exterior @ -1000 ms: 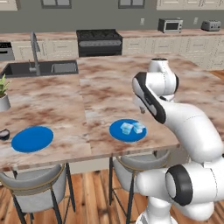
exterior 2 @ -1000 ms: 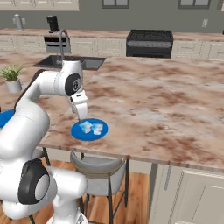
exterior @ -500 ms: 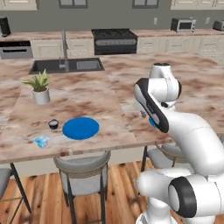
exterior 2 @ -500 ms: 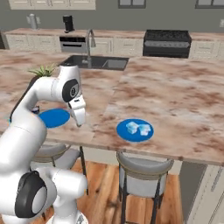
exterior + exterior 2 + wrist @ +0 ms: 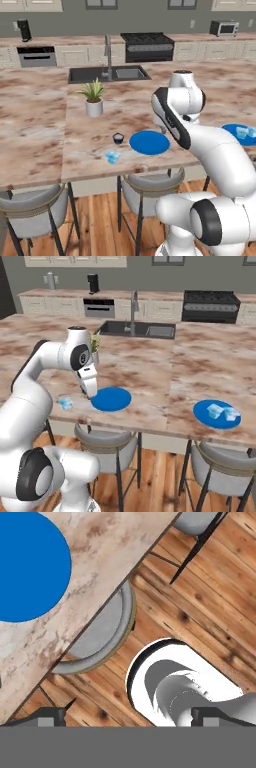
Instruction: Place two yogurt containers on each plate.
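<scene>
An empty blue plate [image 5: 149, 142] [image 5: 111, 399] lies near the counter's front edge, and the hand view catches it at the top left [image 5: 25, 567]. One yogurt container [image 5: 113, 157] [image 5: 65, 402] stands on the counter to the plate's left. A second blue plate [image 5: 240, 135] [image 5: 216, 414] far to the right carries two yogurt containers [image 5: 215, 410] [image 5: 231, 414]. My gripper [image 5: 91, 396] [image 5: 129, 716] hangs open high up near the empty plate, holding nothing.
A potted plant [image 5: 93, 100] and a small dark cup [image 5: 118, 138] stand behind the lone container. The sink [image 5: 135, 330] is at the counter's back. Grey stools [image 5: 107, 438] [image 5: 100, 637] sit under the front edge [image 5: 150, 428], above a wooden floor.
The whole scene has shifted right as the base drove left. The plate with two containers is now far right and the empty plate is under the arm. The gripper stays open.
</scene>
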Controlling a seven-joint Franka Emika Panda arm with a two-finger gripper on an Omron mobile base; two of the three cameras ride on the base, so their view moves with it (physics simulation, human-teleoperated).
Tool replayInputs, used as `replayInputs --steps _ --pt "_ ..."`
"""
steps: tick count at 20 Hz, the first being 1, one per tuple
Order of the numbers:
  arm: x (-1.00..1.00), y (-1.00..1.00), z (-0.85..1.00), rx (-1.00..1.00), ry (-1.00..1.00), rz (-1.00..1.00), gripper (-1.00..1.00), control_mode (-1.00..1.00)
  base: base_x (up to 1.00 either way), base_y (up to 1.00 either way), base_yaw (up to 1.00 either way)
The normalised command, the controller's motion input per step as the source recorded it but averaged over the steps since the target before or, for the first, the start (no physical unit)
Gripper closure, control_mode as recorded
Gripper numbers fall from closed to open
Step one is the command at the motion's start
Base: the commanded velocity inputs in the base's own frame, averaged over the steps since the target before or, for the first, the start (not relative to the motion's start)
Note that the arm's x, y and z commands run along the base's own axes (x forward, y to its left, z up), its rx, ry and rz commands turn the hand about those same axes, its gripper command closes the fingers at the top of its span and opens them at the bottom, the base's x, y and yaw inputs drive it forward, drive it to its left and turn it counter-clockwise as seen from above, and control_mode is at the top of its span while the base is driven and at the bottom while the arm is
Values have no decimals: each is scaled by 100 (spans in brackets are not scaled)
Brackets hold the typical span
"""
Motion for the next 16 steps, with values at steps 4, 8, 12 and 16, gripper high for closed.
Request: replayInputs --steps 4,8,12,16 --pt "0 0 0 0 0 0 -100 100 54 51 0" --pt "0 0 0 0 0 0 -100 100 83 3 1" --pt "38 0 -3 6 0 2 -100 -100 39 0 2" --pt "78 22 -12 0 7 2 -100 -100 0 0 0"
